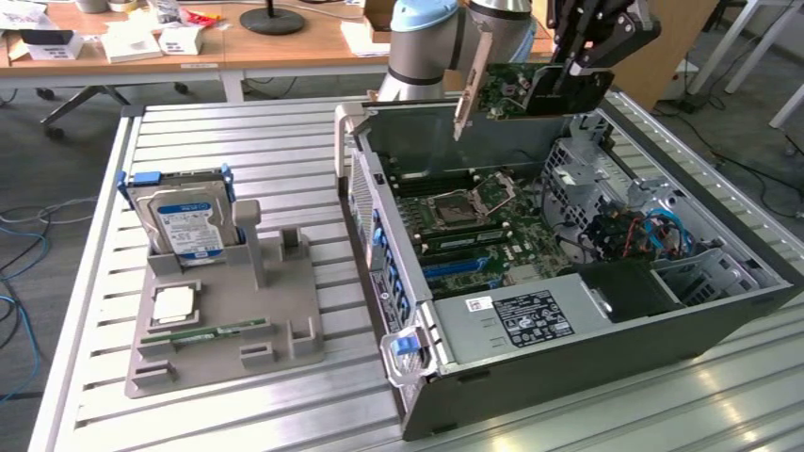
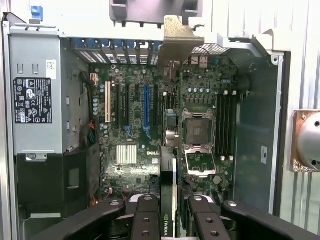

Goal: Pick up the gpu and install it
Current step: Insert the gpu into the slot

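The gpu (image 1: 518, 90), a green card with a long silver end bracket (image 1: 470, 80), hangs on edge above the back of the open computer case (image 1: 377, 202). My gripper (image 1: 575, 68) is shut on the card's end away from the bracket. In the wrist view the gpu (image 2: 170, 150) appears edge-on between my black fingers (image 2: 146, 217), with its bracket (image 2: 178, 36) at the far end. Below it lies the motherboard (image 2: 131, 127) with a blue expansion slot (image 2: 146, 105) and the open processor socket (image 2: 198, 132).
A grey holder (image 1: 233, 325) on the slatted table at the exterior view's left carries a hard drive (image 1: 186, 221), a processor chip (image 1: 173, 303) and a memory stick (image 1: 207, 331). Inside the case are the power supply (image 1: 522, 315) and drive cages (image 1: 597, 169). A cluttered desk (image 1: 251, 47) stands behind.
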Controlling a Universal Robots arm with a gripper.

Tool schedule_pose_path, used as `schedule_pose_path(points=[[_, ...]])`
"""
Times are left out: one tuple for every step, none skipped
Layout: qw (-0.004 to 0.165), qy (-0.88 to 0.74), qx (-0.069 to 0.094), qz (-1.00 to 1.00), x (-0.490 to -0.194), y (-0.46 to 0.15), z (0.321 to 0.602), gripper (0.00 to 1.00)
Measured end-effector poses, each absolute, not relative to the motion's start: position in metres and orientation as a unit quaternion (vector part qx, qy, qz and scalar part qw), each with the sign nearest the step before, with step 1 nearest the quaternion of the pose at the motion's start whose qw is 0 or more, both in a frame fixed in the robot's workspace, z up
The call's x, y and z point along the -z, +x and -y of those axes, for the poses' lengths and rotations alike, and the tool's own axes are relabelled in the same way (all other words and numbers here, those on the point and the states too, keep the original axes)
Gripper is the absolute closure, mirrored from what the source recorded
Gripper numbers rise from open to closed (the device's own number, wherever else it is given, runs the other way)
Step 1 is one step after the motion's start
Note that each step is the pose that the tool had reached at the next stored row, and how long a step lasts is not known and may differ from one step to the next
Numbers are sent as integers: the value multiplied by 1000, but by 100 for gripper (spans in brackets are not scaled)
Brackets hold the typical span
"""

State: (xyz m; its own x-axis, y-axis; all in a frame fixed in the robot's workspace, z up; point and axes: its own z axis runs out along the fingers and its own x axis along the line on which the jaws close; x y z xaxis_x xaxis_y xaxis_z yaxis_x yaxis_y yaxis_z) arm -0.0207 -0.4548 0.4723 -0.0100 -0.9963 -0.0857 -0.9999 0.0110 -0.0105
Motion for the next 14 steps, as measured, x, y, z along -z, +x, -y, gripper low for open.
schedule_pose_path(points=[[34, -703, -27, -710, -471, -21, 455, 74], [34, -703, -27, -710, -469, -21, 455, 74], [35, -703, -27, -710, -467, -21, 455, 74], [35, -703, -27, -710, -465, -21, 455, 74], [35, -703, -27, -710, -463, -21, 455, 74], [35, -703, -27, -710, -461, -21, 455, 74], [35, -703, -27, -710, -460, -21, 455, 74], [35, -703, -27, -710, -458, -21, 455, 74], [35, -703, -27, -710, -456, -21, 455, 74], [35, -703, -27, -710, -454, -21, 455, 74], [35, -703, -27, -710, -452, -21, 455, 74], [35, -703, -28, -710, -450, -21, 455, 74], [35, -703, -28, -710, -449, -21, 455, 74], [36, -703, -28, -710, -447, -21, 455, 74]])
